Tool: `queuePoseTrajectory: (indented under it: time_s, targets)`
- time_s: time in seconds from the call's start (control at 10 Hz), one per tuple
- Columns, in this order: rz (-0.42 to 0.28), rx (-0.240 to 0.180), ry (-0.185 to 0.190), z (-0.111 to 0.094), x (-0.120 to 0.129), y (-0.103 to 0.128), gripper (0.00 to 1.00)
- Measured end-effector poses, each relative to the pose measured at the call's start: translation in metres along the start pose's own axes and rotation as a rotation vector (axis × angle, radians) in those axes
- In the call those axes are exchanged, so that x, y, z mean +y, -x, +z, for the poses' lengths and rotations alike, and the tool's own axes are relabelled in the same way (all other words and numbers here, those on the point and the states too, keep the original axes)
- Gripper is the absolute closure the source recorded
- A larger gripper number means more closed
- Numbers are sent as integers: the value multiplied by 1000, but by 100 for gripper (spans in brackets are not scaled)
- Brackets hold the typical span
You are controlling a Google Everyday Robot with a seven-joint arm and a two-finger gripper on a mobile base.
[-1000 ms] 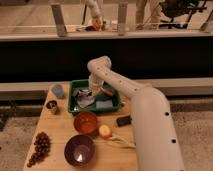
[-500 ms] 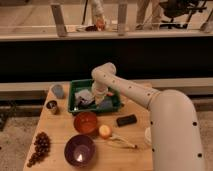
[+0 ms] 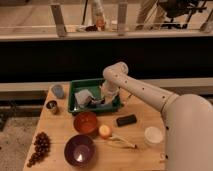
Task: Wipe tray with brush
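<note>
Pale bare-wood table [image 3: 142, 117], matt. Smooth green plastic tray [image 3: 76, 90]; crumpled grey cloth [image 3: 83, 97] inside. Gripper [image 3: 103, 100] low over tray, under white, smooth, faintly glossy arm shell [image 3: 142, 92]. Glossy orange bowl [image 3: 86, 122], glossy purple bowl [image 3: 79, 150]. Matt black block [image 3: 126, 120].

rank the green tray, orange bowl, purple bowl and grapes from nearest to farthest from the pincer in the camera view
The pincer is down inside the tray, at its right half.
1. green tray: directly around the pincer.
2. orange bowl: just in front of the tray.
3. purple bowl: further forward, near the table's front edge.
4. grapes: front left corner, farthest.
</note>
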Motion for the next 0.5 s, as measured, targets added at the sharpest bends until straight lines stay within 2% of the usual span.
queuePoseTrajectory:
  time_s: [0.3,0.5]
  targets:
    - [22,14,-21,6,-41,-13,100]
    - [26,4,-40,10,-74,-10,100]
